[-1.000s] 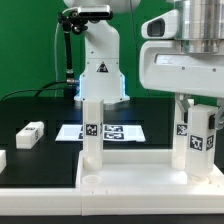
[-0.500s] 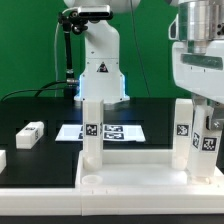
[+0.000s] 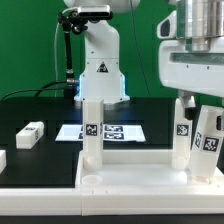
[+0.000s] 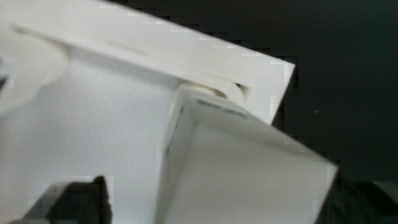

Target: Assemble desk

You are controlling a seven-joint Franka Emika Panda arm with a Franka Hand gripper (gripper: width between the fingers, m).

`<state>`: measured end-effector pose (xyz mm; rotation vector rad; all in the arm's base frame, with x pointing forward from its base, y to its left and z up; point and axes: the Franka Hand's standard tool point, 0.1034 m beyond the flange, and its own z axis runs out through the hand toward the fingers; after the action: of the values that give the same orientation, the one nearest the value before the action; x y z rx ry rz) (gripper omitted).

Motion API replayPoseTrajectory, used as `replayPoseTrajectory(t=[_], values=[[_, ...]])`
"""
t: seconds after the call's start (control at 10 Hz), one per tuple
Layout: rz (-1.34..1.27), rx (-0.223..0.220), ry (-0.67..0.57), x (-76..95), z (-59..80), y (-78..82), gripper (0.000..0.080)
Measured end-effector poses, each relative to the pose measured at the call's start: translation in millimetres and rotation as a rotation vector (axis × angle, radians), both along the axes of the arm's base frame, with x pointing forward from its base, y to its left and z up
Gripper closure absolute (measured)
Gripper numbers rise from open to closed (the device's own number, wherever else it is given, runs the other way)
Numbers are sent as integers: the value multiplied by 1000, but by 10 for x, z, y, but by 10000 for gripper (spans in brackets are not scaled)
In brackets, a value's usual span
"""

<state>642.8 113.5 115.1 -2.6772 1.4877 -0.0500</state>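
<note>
The jaws of the gripper (image 3: 206,112) appear released around the leaning leg (image 3: 208,146): in the wrist view one dark finger (image 4: 79,200) is seen clear of the post's side. This leg is set at the desk top's (image 3: 130,182) corner on the exterior view's right and looks tilted, so it is judged not fully seated. If it were brushed by a finger during withdrawal, it could be tipped from its socket. The arm is held above that corner, pointing downward. An upright leg (image 3: 183,130) is stood just beside.
</note>
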Motion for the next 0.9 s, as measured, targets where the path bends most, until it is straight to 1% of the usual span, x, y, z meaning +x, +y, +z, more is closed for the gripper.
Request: replayPoseTrajectory(t=[0.1, 0.2, 0.4, 0.5, 0.6, 0.7, 0.8, 0.9], values=[[153, -5, 2, -16, -40, 52, 160], [177, -2, 0, -29, -26, 172, 151], [324, -13, -9, -27, -31, 153, 151], [345, -14, -10, -27, -31, 154, 151], [444, -25, -15, -26, -31, 144, 151], [648, -59, -16, -38, -41, 127, 151], [789, -73, -26, -46, -67, 45, 151], [873, -83, -39, -44, -86, -109, 151]])
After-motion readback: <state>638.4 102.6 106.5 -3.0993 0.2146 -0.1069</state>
